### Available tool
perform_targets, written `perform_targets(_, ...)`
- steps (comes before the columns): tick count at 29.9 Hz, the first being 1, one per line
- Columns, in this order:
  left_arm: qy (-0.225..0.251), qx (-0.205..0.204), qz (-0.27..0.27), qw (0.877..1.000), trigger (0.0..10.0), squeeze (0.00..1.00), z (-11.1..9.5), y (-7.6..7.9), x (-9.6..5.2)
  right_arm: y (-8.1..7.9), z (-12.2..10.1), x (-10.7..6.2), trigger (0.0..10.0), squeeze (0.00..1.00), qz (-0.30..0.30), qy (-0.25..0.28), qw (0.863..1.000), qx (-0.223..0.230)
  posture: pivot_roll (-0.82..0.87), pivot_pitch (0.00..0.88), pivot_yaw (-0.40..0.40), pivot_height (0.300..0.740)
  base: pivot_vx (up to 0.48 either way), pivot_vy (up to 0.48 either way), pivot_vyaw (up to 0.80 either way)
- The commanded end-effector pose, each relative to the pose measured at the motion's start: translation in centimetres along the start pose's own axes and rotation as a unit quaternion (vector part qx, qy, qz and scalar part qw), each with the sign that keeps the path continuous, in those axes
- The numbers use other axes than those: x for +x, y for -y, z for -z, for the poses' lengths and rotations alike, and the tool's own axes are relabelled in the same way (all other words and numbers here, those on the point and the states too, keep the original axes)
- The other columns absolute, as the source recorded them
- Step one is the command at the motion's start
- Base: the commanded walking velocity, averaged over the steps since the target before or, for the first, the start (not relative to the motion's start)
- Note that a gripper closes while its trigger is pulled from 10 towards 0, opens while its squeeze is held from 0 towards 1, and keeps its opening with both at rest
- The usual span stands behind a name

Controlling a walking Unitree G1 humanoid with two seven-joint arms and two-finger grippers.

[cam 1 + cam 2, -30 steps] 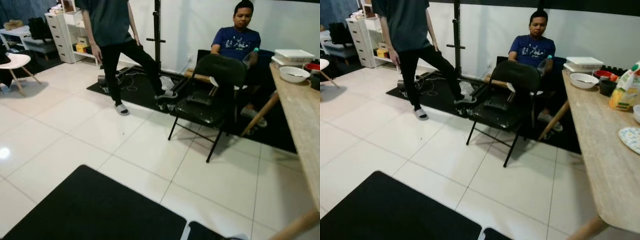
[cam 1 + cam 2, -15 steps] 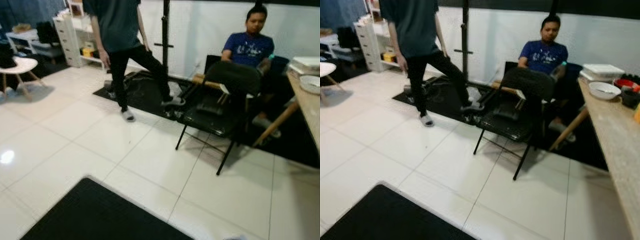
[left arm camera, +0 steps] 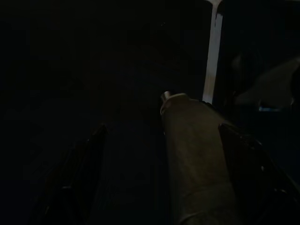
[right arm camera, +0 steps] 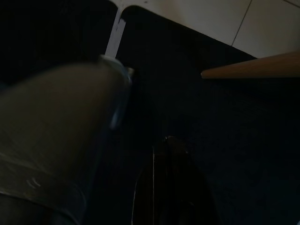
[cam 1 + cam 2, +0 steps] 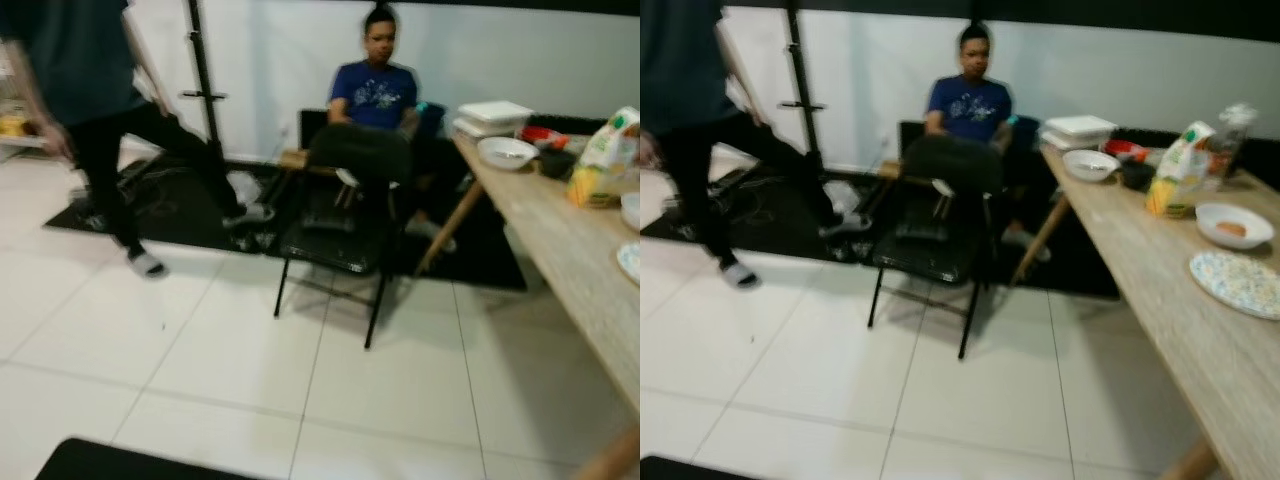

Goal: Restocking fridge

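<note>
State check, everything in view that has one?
Folding chair: unfolded, standing upright.
Carton-like pack: upright on the table.
White containers: stacked, lids shut.
White bowl: upright.
Second bowl: upright, something orange inside.
Patterned plate: lying flat, nothing on it.

Seated person (image 5: 372,95) behind black chair (image 5: 340,215)

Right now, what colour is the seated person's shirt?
Blue, with a pale print on the chest; the shirt shows best in the left eye view.
</note>
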State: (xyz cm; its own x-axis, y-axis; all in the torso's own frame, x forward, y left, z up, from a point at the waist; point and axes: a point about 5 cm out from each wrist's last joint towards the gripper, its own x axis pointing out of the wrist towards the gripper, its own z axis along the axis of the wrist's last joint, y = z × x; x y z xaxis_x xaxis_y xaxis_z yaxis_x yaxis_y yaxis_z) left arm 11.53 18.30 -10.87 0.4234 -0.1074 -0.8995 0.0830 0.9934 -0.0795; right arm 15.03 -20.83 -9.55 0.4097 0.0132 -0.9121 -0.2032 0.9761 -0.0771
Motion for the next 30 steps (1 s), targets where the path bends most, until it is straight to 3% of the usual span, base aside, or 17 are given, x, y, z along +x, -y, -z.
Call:
perform_targets(1, -0.002, 0.007, 0.005, 1.0, 10.0, 0.0, -0.1, 0.17, 0.06, 0.9, 0.32, -0.18, 10.0, 0.0, 0.015, -0.006, 1.0, -0.007, -0.08, 0.0, 0.02, 0.74, 0.266, 0.0, 0.0)
perform_targets(10, 0.002, 0.009, 0.007, 1.0, 10.0, 0.0, -0.53, 0.29, 0.16, 0.76, 0.24, -0.12, 10.0, 0.0, 0.019, -0.011, 1.0, -0.008, -0.08, 0.0, 0.022, 0.74, 0.264, 0.0, 0.0)
perform_targets(19, -0.001, 0.007, 0.008, 1.0, 10.0, 0.0, -0.18, 0.35, 0.11, 0.78, 0.66, -0.17, 10.0, 0.0, 0.021, -0.017, 1.0, -0.01, -0.08, 0.0, 0.023, 0.74, 0.265, 0.0, -0.55)
perform_targets(30, -0.001, 0.005, 0.009, 1.0, 10.0, 0.0, -0.13, 0.54, 0.14, 0.91, 0.69, -0.18, 10.0, 0.0, 0.028, -0.021, 0.999, -0.015, -0.08, 0.0, 0.021, 0.74, 0.264, 0.0, 0.0)
